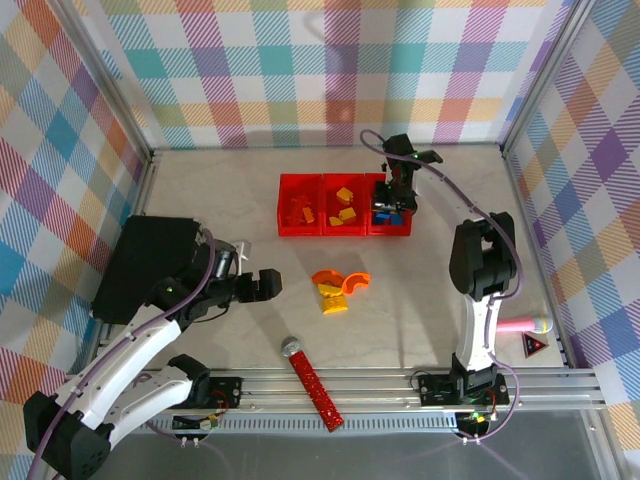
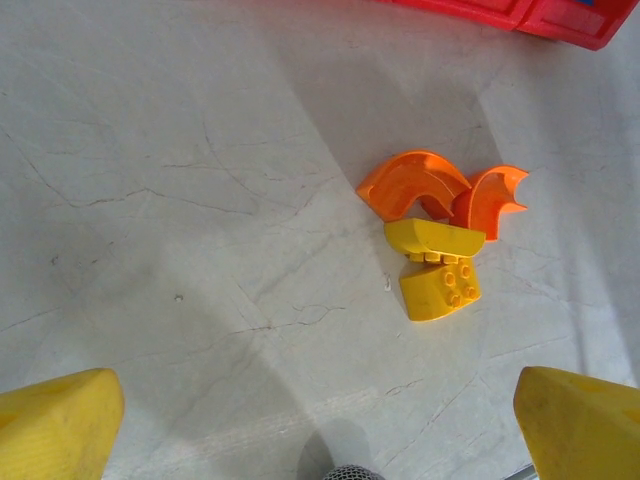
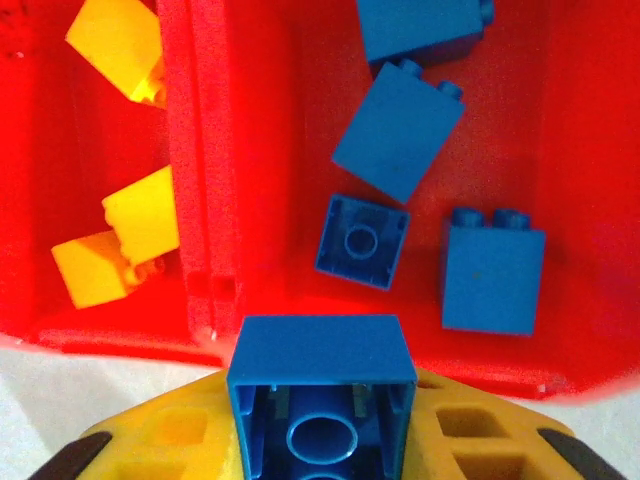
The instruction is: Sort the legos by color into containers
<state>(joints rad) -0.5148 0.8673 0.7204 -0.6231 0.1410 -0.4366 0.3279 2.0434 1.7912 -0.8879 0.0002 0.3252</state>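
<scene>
Right fingers [image 3: 470, 425] pinch blue brick [image 3: 320, 350], lower centre, over rightmost red bin [image 3: 560, 150]. Left fingers [image 2: 55, 425] spread, bottom corners, above surface [image 2: 200, 200]; orange and yellow bricks [image 2: 440, 290] centre-right.

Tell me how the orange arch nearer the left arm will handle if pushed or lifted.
Probably stiff and light: the orange arch looks like hard plastic and is small beside the bins. Its glossy curve may slip in a grip. Pushed, it would likely shove along the yellow bricks and the second arch, which seem to touch it.
</scene>
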